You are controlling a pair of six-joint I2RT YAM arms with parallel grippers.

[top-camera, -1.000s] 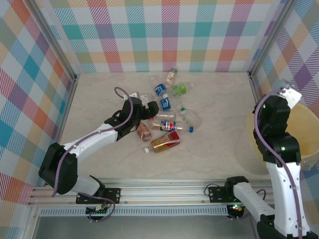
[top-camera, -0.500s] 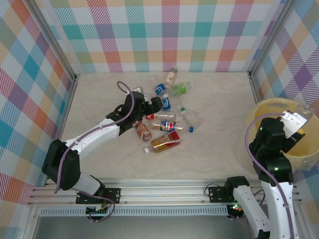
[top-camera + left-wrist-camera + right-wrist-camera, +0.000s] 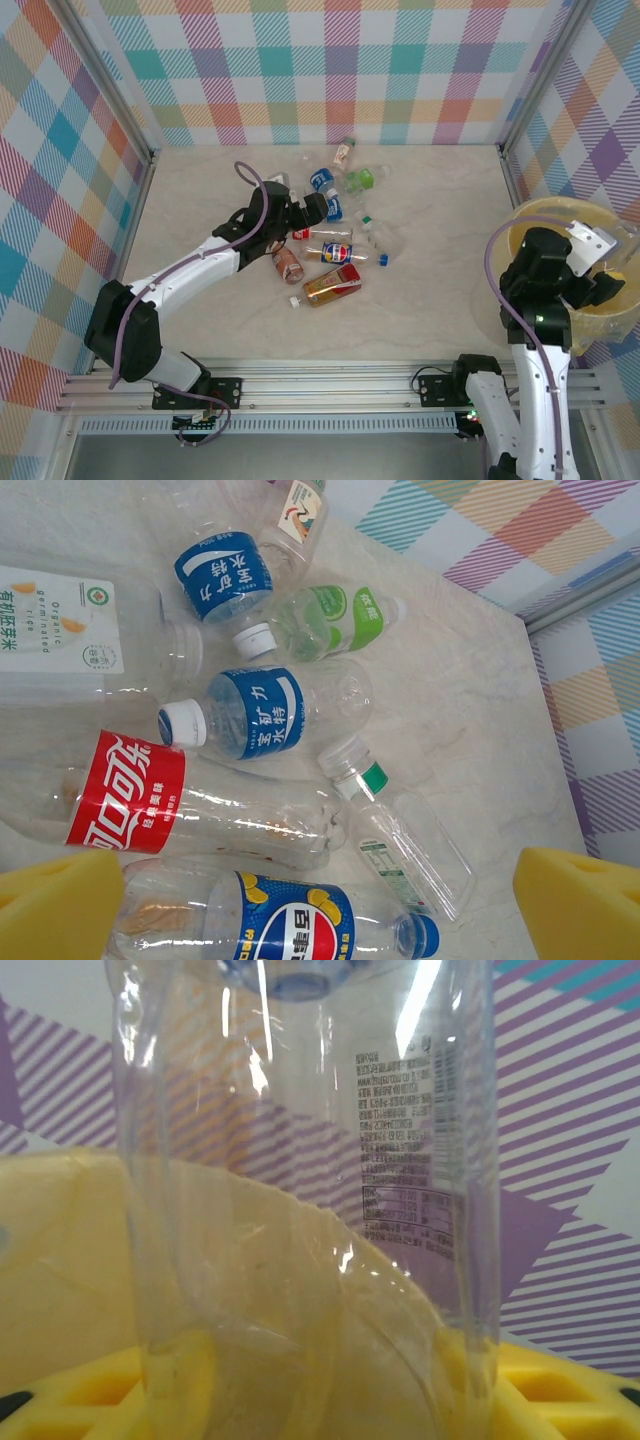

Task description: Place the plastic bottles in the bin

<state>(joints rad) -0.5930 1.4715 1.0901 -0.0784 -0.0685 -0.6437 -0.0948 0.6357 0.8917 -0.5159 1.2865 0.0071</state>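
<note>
Now my right tool (image 3: pixel 597 262) has swung over the bin (image 3: pixel 530 215) with the clear bottle (image 3: pixel 300 1160) between its pads, loosening, and I cannot tell if it's released yet; my left tool (image 3: pixel 312 207), wide, has crept over the bottles (image 3: pixel 338 252) left on the desk (image 3: pixel 440 290) — one nearly binned

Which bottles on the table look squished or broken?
The red-label bottle looks dented along its clear side, and the clear bottle with a green neck ring beside it looks squashed flat. No spill shows.
</note>
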